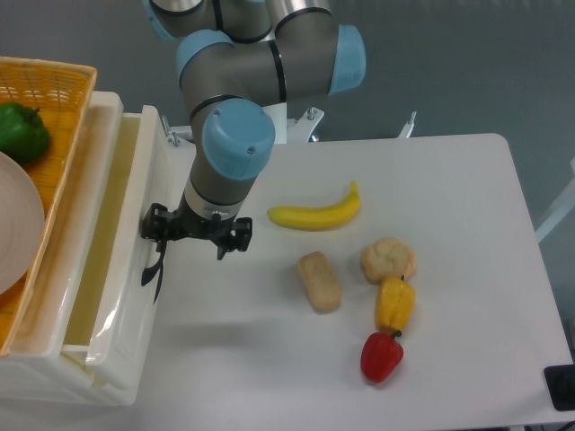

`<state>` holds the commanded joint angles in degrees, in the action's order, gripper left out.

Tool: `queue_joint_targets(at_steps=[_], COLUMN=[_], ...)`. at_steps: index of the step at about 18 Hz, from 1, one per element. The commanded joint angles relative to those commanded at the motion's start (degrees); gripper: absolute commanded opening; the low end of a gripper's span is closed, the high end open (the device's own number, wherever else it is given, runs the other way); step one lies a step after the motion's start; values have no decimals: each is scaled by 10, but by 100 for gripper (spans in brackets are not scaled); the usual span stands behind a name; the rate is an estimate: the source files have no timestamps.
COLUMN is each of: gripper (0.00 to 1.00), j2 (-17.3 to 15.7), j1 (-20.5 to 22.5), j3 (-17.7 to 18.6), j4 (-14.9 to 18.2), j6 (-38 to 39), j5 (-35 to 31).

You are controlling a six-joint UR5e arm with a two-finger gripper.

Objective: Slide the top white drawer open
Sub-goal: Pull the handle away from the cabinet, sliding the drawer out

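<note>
The top white drawer (pixel 151 184) is slid partly out to the right, so its pale inside (pixel 103 247) shows. Its black arched handle (pixel 157 269) hangs on the front, just under the left end of my gripper (pixel 194 239). The gripper points down from the blue wrist in front of the drawer. Its black fingers (pixel 151 229) look spread apart, and the left one sits against the handle. The fingertips are visible below the gripper body. The lower drawer (pixel 108 382) shows only as a cream edge below.
An orange basket (pixel 54 76) with a green pepper (pixel 22 130) and a white plate (pixel 13 229) sits on the cabinet. On the table lie a banana (pixel 314 213), a bread roll (pixel 321 281), a bun (pixel 388 259), a yellow pepper (pixel 395 303) and a red pepper (pixel 382 356).
</note>
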<state>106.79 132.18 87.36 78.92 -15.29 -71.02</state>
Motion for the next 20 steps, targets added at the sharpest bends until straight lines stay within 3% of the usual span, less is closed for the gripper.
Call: queue_joint_targets(at_steps=[20], gripper=[100], j2=[-1], j1=[40], j3=[-5], j4=[3], j6=[-69], j5=[-13])
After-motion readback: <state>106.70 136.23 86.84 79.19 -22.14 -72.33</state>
